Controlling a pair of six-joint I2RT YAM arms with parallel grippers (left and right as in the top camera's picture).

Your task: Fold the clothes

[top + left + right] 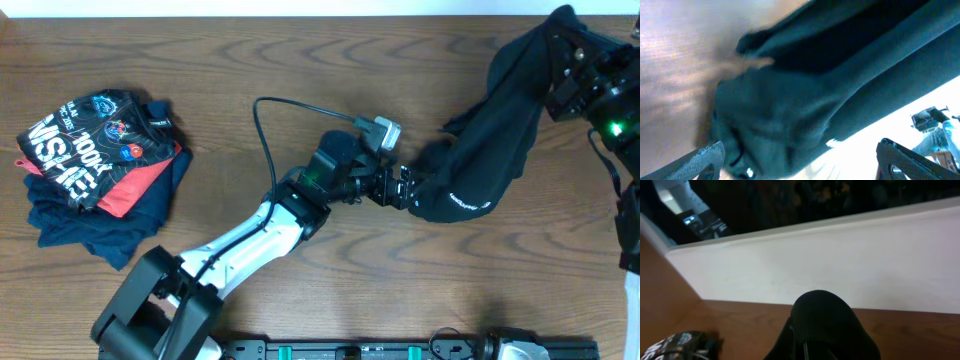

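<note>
Polo shirt [500, 130], black, limp, bunched, in clenched right pincer [568, 68]; left pincer [407, 190] agape beside it.

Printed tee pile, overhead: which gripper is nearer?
Left. The left gripper is mid-table, open at the lower end of the black polo shirt, right of the clothes pile. The right gripper is at the far right, shut on the shirt's raised end.

There is one black polo shirt [500, 130]. There are two robot arms, the left arm [250, 235] and the right arm [612, 100]. One pile of clothes lies on the one table [300, 60]: one printed black tee [90, 140], one red garment [140, 185] and navy garments [100, 225], whose number I cannot tell.
</note>
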